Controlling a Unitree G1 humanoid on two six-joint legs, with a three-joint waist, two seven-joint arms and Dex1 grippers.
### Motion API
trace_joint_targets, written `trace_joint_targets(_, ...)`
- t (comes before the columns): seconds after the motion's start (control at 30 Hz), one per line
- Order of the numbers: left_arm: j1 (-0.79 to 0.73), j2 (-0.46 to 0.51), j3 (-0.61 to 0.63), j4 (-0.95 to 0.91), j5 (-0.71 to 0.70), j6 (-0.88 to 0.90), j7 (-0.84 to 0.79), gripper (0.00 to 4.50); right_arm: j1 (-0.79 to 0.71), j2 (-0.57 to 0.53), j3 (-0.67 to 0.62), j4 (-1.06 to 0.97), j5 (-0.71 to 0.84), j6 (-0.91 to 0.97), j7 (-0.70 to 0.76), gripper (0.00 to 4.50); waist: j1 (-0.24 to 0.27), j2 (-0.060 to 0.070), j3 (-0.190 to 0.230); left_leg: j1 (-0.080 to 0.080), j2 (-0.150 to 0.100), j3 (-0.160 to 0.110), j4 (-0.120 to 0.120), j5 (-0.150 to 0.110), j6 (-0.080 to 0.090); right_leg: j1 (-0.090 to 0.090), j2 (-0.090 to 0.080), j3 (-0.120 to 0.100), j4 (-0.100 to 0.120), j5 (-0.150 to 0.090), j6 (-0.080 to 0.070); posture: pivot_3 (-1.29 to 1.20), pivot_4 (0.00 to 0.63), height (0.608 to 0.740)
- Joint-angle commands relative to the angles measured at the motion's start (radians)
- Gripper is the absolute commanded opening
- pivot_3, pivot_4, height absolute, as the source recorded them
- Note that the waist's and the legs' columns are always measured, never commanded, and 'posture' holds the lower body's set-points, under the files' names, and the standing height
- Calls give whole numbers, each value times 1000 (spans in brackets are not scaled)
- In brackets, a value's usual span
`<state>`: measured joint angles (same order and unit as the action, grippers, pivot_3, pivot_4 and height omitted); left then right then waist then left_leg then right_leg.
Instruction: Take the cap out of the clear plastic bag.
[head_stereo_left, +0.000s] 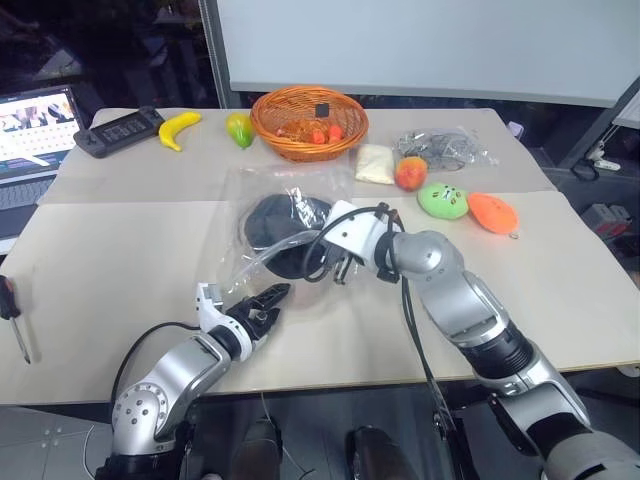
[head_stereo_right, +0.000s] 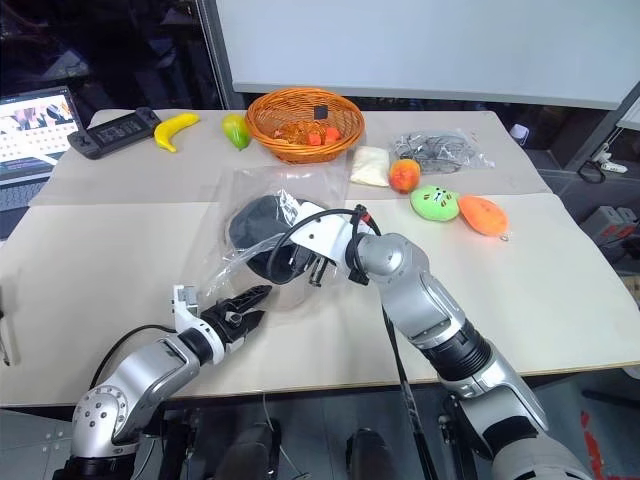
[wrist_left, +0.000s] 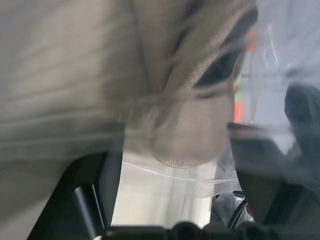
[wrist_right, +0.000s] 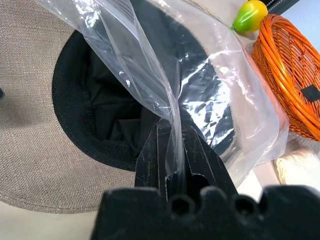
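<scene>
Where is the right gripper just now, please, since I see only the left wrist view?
Observer: The right gripper is shut on a fold of the clear plastic bag, just over the cap.
Operator: Is the cap out of the bag?
Observer: No, the cap lies dark lining up, showing through the plastic.
Operator: And where is my left gripper relative to the bag?
Observer: The left gripper is at the bag's near edge, closer to the robot than the right gripper.
</scene>
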<state>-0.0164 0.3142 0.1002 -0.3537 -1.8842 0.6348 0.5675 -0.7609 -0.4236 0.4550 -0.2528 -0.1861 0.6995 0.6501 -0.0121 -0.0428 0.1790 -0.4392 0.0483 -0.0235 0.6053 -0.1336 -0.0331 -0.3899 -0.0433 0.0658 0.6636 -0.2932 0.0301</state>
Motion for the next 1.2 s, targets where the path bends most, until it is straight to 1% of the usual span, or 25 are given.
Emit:
trace_joint_targets(0.03,-1,-12,1,-21,-2,-12,-3,2013,-1,-5,-26,-47,-8,-3,-1,0,0,0,0,0,0,0,0,0,0,0,0,0,0,0,0,0,150,740)
trace_joint_targets(0.07,0,-15,4,-21,-3,-15,-4,1592,0,-5,-26,-48,-8,-2,-1,0,0,0,0,0,0,0,0,0,0,0,0,0,0,0,0,0,150,740)
trace_joint_targets(0.2,-1,-16,11,-18,-6,-18,-12,144,1,-8,-26,-51,-8,0,1,0,0,0,0,0,0,0,0,0,0,0,0,0,0,0,0,0,150,740)
trace_joint_targets(0.23,-2,-15,12,-15,-6,-18,-14,28,1,-8,-25,-51,-8,0,1,0,0,0,0,0,0,0,0,0,0,0,0,0,0,0,0,0,150,740)
trace_joint_targets(0.57,-25,-19,18,-5,-21,-23,-33,28,-3,-7,-23,-44,-12,-2,0,0,0,0,0,0,0,0,0,0,0,0,0,0,0,0,0,0,150,740)
trace_joint_targets(0.6,-25,-24,23,-13,-42,-31,-29,28,-3,-8,-23,-45,-12,-1,0,0,0,0,0,0,0,0,0,0,0,0,0,0,0,0,0,0,150,740)
trace_joint_targets(0.7,-7,-87,73,-83,-86,-35,-50,28,-2,-9,-21,-49,-14,2,0,0,0,0,0,0,0,0,0,0,0,0,0,0,0,0,0,0,150,740)
trace_joint_targets(0.77,44,-127,109,-164,-88,-10,-93,28,0,-10,-20,-53,-15,3,0,0,-2,0,0,-1,0,0,0,0,0,0,0,0,-1,0,0,0,150,740)
trace_joint_targets(0.83,126,-132,144,-237,-88,18,-166,28,2,-12,-21,-54,-14,3,1,0,-8,0,0,-1,0,0,-1,0,0,0,0,0,-1,0,0,0,150,740)
trace_joint_targets(0.9,175,-126,163,-265,-88,28,-212,28,5,-14,-21,-56,-14,3,1,0,-6,0,0,-1,0,1,-2,0,0,-1,0,1,-1,0,0,0,150,740)
trace_joint_targets(1.03,317,-48,221,-273,-88,95,-408,28,7,-14,-18,-55,-12,1,2,0,-8,0,0,0,0,0,-1,0,0,-1,0,0,-1,0,0,0,150,740)
trace_joint_targets(1.07,353,-13,225,-272,-88,119,-471,28,9,-14,-17,-55,-12,-1,2,0,-7,0,0,0,1,1,-1,0,0,-1,0,0,-1,0,-1,0,150,740)
trace_joint_targets(1.13,425,76,226,-267,-88,175,-605,28,11,-15,-17,-56,-11,-4,2,0,-7,0,0,-1,1,1,-1,0,0,-2,0,0,-1,-1,-1,0,150,740)
trace_joint_targets(1.2,503,209,228,-270,-88,246,-771,28,12,-14,-17,-54,-10,-7,3,0,-5,1,0,-1,1,1,-2,0,0,-4,0,1,-1,-1,-2,0,150,740)
